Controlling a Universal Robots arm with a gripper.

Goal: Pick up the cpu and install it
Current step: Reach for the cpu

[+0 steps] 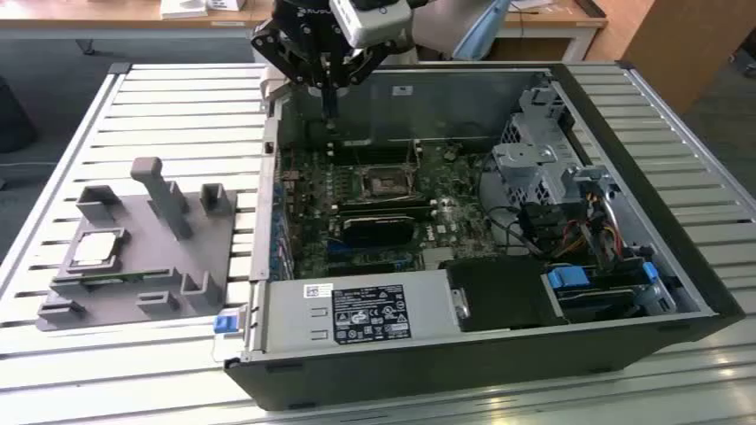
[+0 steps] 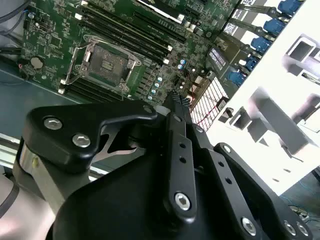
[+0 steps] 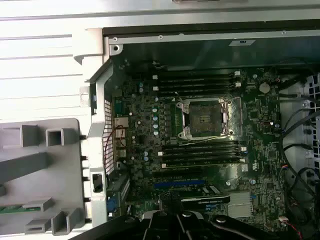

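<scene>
The cpu, a small flat silvery square, lies on the grey fixture on the slatted table, at the exterior view's left of the open computer case. My gripper hangs over the motherboard's left part, well away from the cpu, with its fingers shut together and nothing between them. In the second wrist view the gripper fills the foreground. The open black socket with its metal frame sits mid-motherboard; both wrist views also show the socket uncovered.
The case walls ring the motherboard. A drive cage and cables crowd the exterior view's right; a power supply sits at the near side. Memory slots flank the socket. A green memory stick lies on the fixture.
</scene>
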